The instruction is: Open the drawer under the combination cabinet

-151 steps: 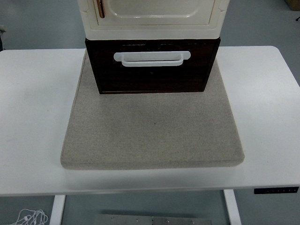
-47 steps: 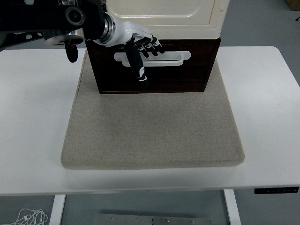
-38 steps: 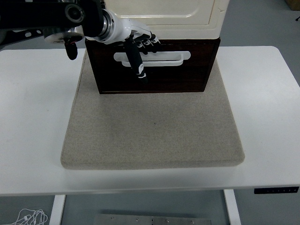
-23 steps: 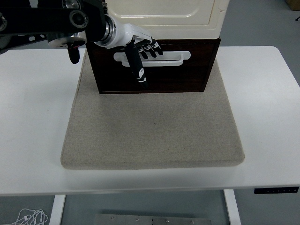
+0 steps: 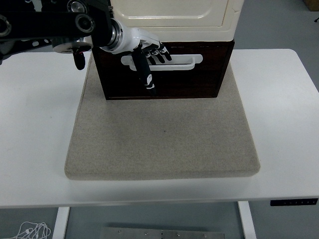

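The cream combination cabinet stands at the back of a grey mat. Under it sits a dark brown drawer with a white bar handle, its front flush under the cabinet. My left hand reaches in from the upper left and lies against the left part of the handle. Its fingers rest spread on the handle's top edge, and the thumb hangs straight down over the drawer front. None of them wraps the bar. The right arm is out of view.
The white table stretches to both sides of the mat. My black left forearm crosses above the table's back left corner. Floor and a table leg show below the near edge.
Since the oldest frame my left arm has come in to the handle. Over the last second the hand only shifted slightly along the handle's left part. The drawer has not moved.
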Robot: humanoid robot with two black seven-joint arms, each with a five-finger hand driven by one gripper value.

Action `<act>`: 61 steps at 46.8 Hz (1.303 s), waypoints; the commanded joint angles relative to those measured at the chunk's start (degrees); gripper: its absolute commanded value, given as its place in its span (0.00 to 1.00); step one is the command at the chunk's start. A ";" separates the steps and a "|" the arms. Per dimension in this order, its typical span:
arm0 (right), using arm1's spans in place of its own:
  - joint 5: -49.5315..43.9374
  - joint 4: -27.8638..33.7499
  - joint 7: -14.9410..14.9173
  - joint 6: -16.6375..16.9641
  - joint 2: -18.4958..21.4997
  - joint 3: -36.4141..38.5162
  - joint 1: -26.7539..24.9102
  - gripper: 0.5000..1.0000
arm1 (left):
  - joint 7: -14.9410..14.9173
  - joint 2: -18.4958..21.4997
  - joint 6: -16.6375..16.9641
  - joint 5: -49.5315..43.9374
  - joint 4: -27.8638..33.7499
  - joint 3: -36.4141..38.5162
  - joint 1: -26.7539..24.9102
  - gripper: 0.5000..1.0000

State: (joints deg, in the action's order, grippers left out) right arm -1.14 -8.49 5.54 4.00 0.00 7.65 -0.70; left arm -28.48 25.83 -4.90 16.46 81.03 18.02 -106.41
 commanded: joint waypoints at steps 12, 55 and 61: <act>0.00 -0.03 0.00 0.04 0.00 0.00 0.00 0.85 | 0.00 -1.75 -0.19 -0.03 -0.61 -0.01 0.33 1.00; 0.00 -0.03 0.00 0.04 0.00 0.00 0.00 0.86 | 0.00 0.19 -14.34 -0.29 -0.43 -1.50 -1.78 1.00; 0.00 -0.03 0.00 -0.04 0.00 0.00 0.00 0.86 | 0.00 0.54 -16.01 -0.82 -0.43 -2.55 -1.78 1.00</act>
State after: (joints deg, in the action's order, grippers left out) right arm -1.14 -8.50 5.54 4.02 0.00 7.65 -0.70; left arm -28.46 26.30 -20.24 16.01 80.64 15.92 -108.16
